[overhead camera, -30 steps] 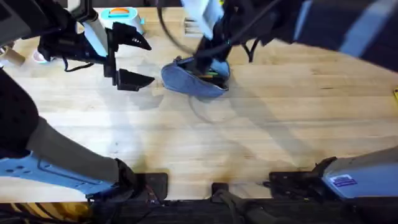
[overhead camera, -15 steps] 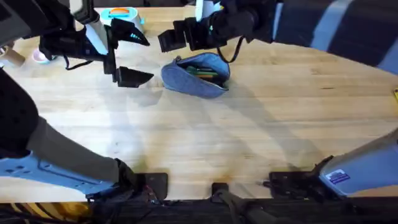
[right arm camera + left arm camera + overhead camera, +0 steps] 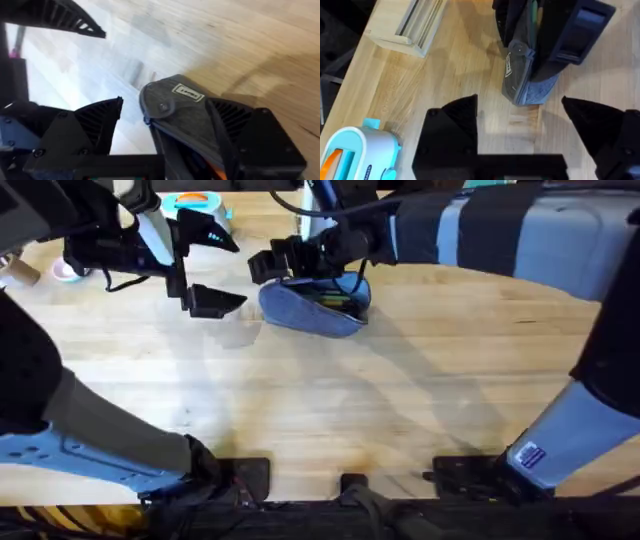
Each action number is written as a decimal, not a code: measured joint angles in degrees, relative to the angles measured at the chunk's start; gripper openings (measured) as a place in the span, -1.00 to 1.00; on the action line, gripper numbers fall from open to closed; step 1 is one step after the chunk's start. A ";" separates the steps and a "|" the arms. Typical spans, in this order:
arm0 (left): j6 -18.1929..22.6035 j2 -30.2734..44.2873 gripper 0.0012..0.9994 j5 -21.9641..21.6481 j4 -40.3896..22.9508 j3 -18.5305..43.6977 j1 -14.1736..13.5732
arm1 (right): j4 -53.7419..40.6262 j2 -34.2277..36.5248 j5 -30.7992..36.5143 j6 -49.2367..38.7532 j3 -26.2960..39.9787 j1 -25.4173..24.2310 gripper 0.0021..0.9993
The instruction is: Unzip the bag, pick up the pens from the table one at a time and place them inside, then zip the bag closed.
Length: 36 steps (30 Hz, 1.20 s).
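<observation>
The blue-grey bag lies on the table at the back middle, its zip open. Green and orange pens show inside the opening. My right gripper reaches over from the right and hovers at the bag's left end. In the right wrist view that gripper is open, with the bag's end and its label between the fingers. Left of the bag, my left gripper is open and holds nothing. In the left wrist view the left gripper faces the bag.
A light blue toy toaster stands at the back left. The white slatted rack lies beyond the bag. A pink object sits at the far left and a yellow item at the right edge.
The right gripper left the bag's opening, rose, swung left and now sits lower at the bag's left end. The left arm has barely moved.
</observation>
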 joint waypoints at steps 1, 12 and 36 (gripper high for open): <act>0.00 0.00 0.99 0.00 0.00 0.00 0.00 | 0.19 0.00 -0.85 0.09 0.01 0.00 1.00; 0.00 0.00 0.99 0.00 0.00 0.00 0.00 | 0.21 0.00 -4.70 0.19 0.01 0.00 0.23; 0.00 0.00 0.99 0.00 0.00 0.00 0.00 | 1.57 -1.56 -3.98 -1.54 0.01 -0.37 -0.94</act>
